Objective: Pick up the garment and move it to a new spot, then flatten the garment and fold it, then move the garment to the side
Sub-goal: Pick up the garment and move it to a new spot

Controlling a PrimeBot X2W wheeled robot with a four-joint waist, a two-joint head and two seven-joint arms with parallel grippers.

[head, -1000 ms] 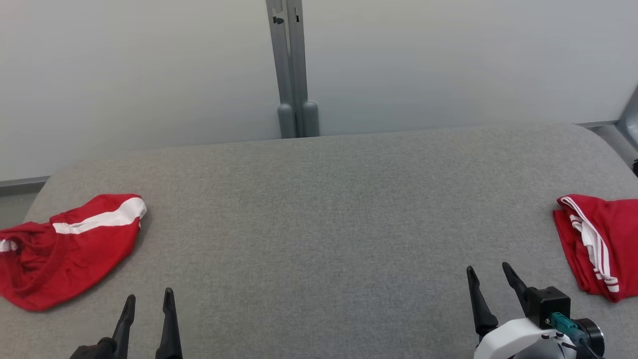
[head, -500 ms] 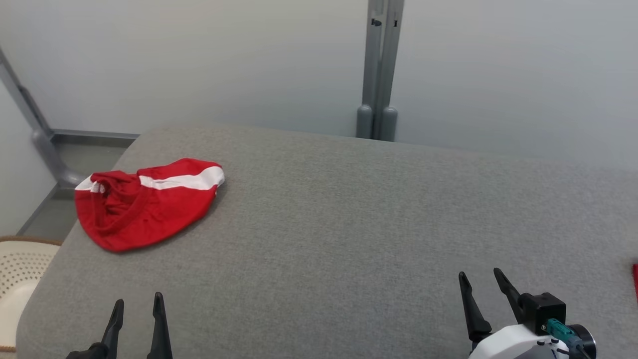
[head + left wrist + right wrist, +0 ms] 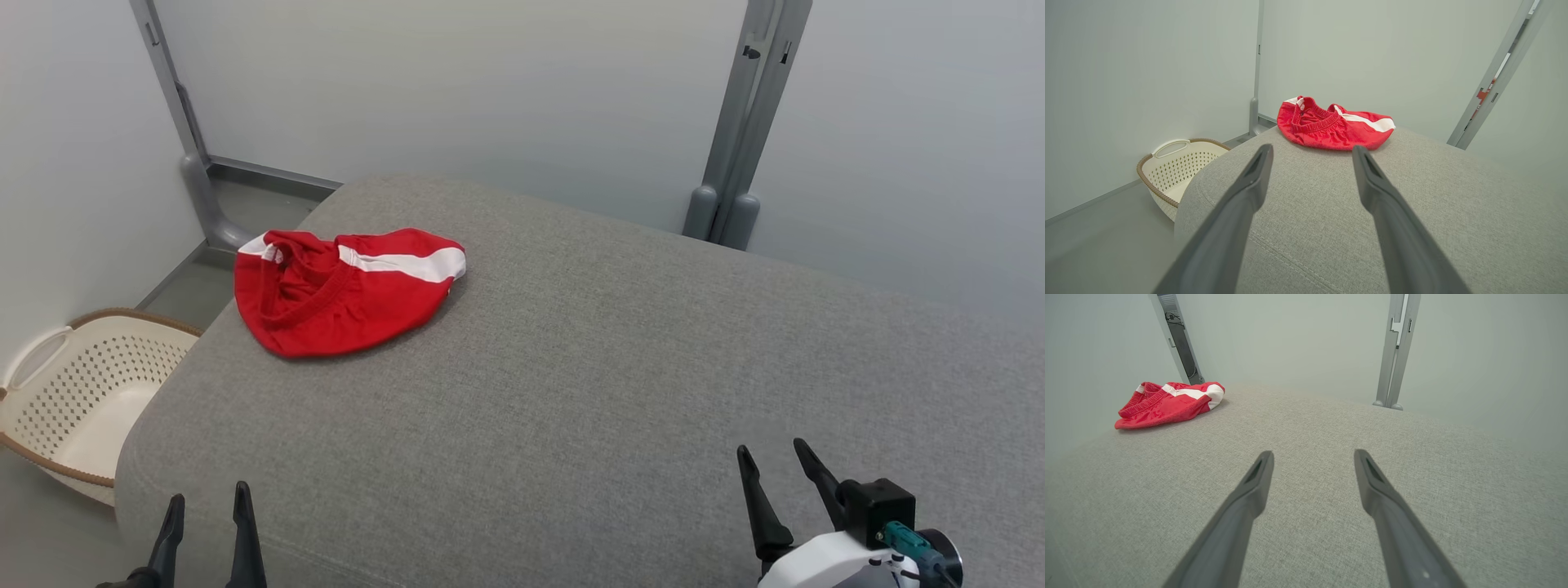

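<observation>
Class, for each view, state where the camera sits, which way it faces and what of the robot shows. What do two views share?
Head view: on the head, looking down over the grey table at the red garment; left tool and right tool, both open, at the bottom.
Left wrist view: on the left wrist, facing garment and basket past its fingers.
Right wrist view: on the right wrist, facing across the table past its fingers.
All share the garment.

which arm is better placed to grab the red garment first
Left. The red garment lies crumpled at the far left corner of the grey surface, ahead of the open left gripper; the open right gripper sits across the surface, farther from it.
</observation>
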